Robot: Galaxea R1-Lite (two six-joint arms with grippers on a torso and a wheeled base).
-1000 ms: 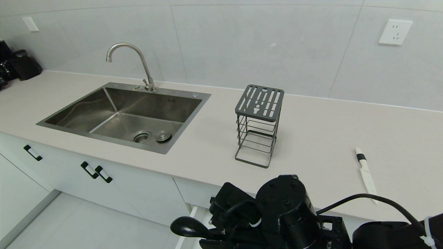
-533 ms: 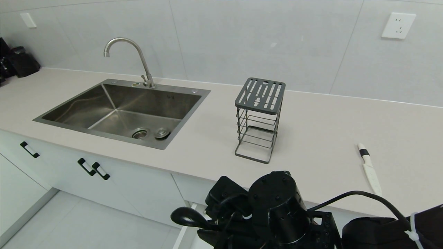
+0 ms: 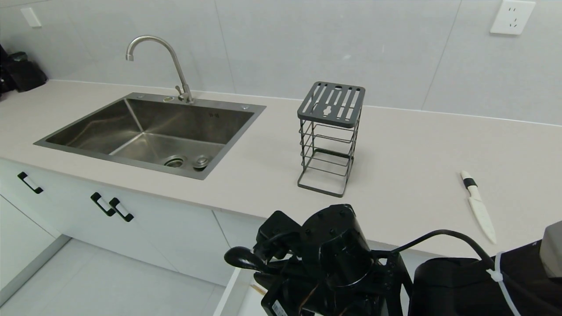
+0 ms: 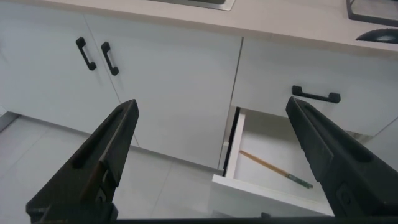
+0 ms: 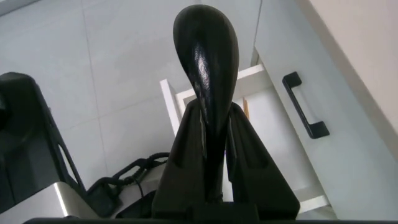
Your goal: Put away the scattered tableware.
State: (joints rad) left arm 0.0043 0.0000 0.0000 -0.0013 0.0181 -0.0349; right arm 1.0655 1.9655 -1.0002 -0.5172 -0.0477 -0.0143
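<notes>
A black spoon (image 5: pixel 206 56) is clamped between the fingers of my right gripper (image 5: pixel 208 149), its bowl sticking out past the fingertips. In the head view the spoon (image 3: pixel 239 259) and right gripper (image 3: pixel 272 263) hang below the counter's front edge, over an open white drawer (image 5: pixel 277 134). A chopstick (image 4: pixel 273 169) lies in the drawer (image 4: pixel 249 186). My left gripper (image 4: pixel 217 162) is wide open with nothing in it, in front of the cabinets and the drawer. A white knife (image 3: pixel 477 206) lies on the counter at the far right.
A dark wire rack (image 3: pixel 330 138) stands mid-counter. A steel sink (image 3: pixel 109 118) with a faucet (image 3: pixel 167 57) lies to its left. White cabinet doors with black handles (image 4: pixel 96 55) stand under the counter (image 3: pixel 408 175), and above the open drawer is a shut one (image 4: pixel 316 96).
The whole head picture has shifted upward, so the camera has moved. The right gripper still holds the black spoon in front of the counter edge.
</notes>
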